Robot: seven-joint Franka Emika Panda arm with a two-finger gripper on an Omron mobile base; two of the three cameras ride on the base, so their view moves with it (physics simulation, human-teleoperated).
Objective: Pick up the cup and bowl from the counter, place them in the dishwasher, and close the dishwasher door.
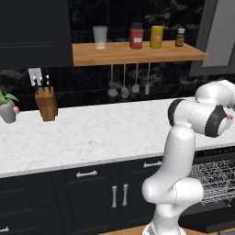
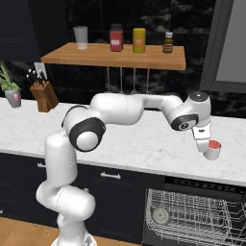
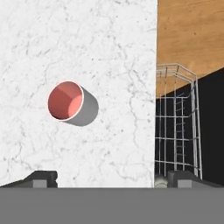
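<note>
Hand view puts the cup at about ten o'clock from frame centre, standing on the counter with its red-orange mouth turned up toward the camera. Its short axis runs upright from the marble, so it has no real long side; the round rim faces the hand. By the look of it the cup is light, rigid and smooth-walled, likely breakable if dropped into the rack. A sensible hold would be across the rim, one finger inside and one outside the wall, or a pinch across the whole width if the spread allows.

The gripper is released and empty: its two dark tips sit wide apart at six o'clock, well short of the cup. From the right base view, the gripper hangs just above the cup, near the counter's front edge.

Below that edge the dishwasher stands open, its wire rack pulled out at three o'clock.
</note>
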